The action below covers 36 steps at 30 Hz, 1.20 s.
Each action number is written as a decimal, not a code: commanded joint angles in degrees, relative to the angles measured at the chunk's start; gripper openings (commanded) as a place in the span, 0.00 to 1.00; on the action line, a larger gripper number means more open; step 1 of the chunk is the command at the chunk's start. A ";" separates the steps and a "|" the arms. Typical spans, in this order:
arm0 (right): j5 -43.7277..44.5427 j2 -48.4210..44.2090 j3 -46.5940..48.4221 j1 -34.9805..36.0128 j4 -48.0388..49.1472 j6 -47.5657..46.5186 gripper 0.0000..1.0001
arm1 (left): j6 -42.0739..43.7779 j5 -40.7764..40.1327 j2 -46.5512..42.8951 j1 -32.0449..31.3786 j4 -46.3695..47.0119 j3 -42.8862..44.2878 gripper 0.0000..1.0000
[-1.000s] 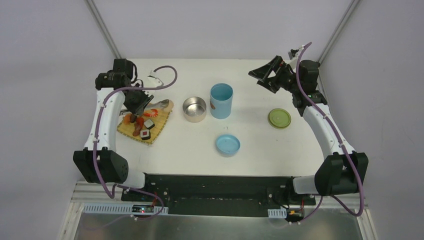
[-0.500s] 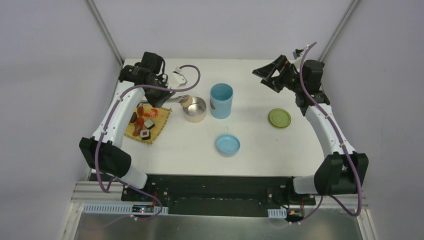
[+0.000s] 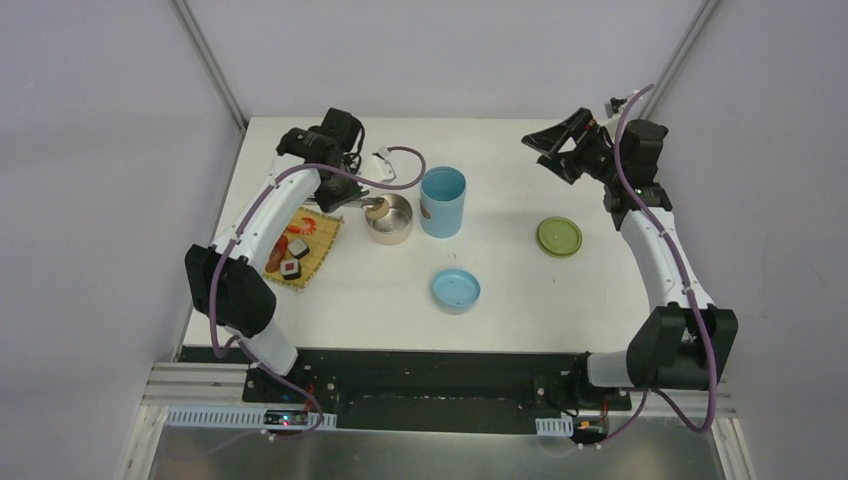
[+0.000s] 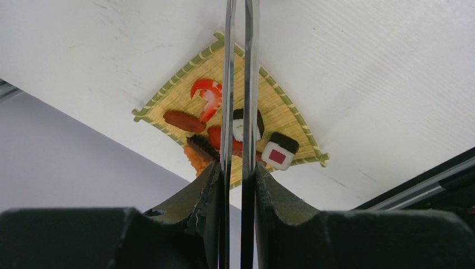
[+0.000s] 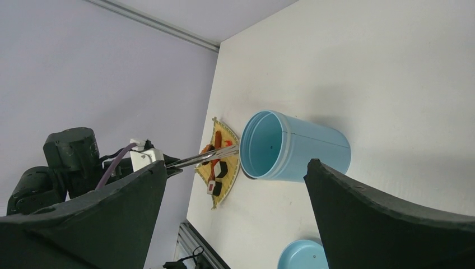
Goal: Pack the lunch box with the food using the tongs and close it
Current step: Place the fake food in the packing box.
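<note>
My left gripper (image 3: 345, 193) is shut on the silver tongs (image 3: 362, 202). In the left wrist view the two thin arms of the tongs (image 4: 227, 84) run up between my jaws (image 4: 238, 179) and out of the frame. The tips reach the left rim of the steel bowl (image 3: 391, 219) with a small tan piece (image 3: 378, 207) at them. The bamboo mat (image 3: 303, 245) still carries food: a shrimp (image 4: 206, 95), a sausage (image 4: 184, 120) and sushi blocks (image 4: 278, 151). The light-blue cylinder (image 3: 443, 200) stands open. My right gripper (image 3: 552, 148) hangs open and empty at the back right, jaws wide (image 5: 236, 163).
A blue lid (image 3: 456, 289) lies upside down near the table's middle front. An olive-green lid (image 3: 559, 237) lies at the right, below the right gripper. The blue cylinder (image 5: 291, 145) stands right beside the steel bowl. The mat lies near the table's left edge.
The left arm has swung right from the mat to the steel bowl, carrying the tongs with the tan piece. The right arm has drifted slightly right, still open.
</note>
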 commanded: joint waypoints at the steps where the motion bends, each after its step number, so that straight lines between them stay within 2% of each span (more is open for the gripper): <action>1: -2.19 -1.99 0.34 -1.39 1.83 -0.09 0.99 | 4.12 -4.30 0.34 -1.58 -0.33 0.85 0.18; 21: -2.92 -1.79 -0.86 -2.34 2.51 0.75 0.99 | 7.77 -7.13 4.56 -6.05 -0.78 0.56 0.24; 25: -2.96 -1.81 -0.95 -2.71 2.49 0.71 0.99 | 9.01 -8.05 4.45 -6.05 -1.77 -0.02 0.29; 31: -3.09 -1.64 -0.73 -2.90 2.55 0.87 0.99 | 8.93 -7.82 3.39 -6.05 -2.22 0.15 0.46; 36: -3.23 -1.55 -0.31 -2.91 2.58 0.91 0.99 | 6.14 -5.25 1.56 -5.95 -3.36 1.53 0.47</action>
